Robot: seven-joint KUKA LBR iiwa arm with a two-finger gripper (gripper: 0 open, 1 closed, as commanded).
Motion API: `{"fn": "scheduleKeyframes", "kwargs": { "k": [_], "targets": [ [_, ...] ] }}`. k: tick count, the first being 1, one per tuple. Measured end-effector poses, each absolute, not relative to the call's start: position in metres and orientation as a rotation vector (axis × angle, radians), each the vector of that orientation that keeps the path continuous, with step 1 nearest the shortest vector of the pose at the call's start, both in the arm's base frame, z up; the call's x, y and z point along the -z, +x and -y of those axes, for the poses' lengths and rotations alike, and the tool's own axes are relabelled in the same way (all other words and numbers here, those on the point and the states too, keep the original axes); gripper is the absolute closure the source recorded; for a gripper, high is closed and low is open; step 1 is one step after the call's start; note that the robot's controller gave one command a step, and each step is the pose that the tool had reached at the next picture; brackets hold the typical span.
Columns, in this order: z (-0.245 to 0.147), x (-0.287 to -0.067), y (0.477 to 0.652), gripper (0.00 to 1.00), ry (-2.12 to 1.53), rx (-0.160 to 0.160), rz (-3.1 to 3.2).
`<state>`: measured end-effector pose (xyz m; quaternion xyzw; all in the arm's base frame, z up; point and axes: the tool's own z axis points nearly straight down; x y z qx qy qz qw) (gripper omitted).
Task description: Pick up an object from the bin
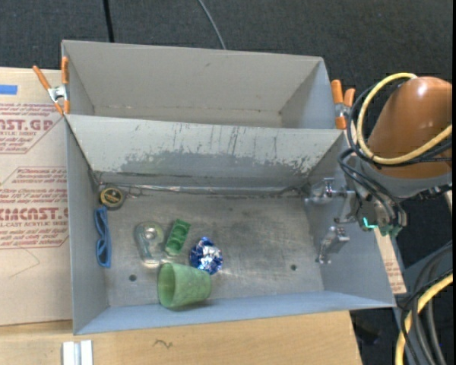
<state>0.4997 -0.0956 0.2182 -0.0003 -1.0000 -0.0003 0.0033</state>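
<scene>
Grey metal bin (213, 158) is the largest thing we see, with the arm's orange cover (410, 120) outside its right rim and the gripper (326, 221) hanging low by the right wall, fingers spread with nothing between them. We find the loose things gathered at the front left, well apart from the gripper: a green cup (182, 286) on its side near the front wall, a long blue piece (102, 238) along the left wall, a clear glassy piece (147, 242), a small green block (177, 236) just beside it, a crumpled blue-and-white scrap (206, 255) just beside the cup, and a brass ring (111, 197) in the back left corner. We judge the pick not yet begun (no target is singled out, as far as we can tell); the next move calls for travel left, then a descent. Middle and right floor lie bare, so the crossing is free, but the front wall and close neighbours crowd the cup
</scene>
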Motion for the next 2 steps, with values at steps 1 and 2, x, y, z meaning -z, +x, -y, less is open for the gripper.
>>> {"fn": "scheduleKeyframes", "kwargs": {
  "k": [1,2],
  "targets": [
    [0.036,-0.141,0.531,0.00,0.066,0.004,3.137],
    [-0.040,-0.125,0.547,0.00,0.332,0.004,3.126]
  ]
}}
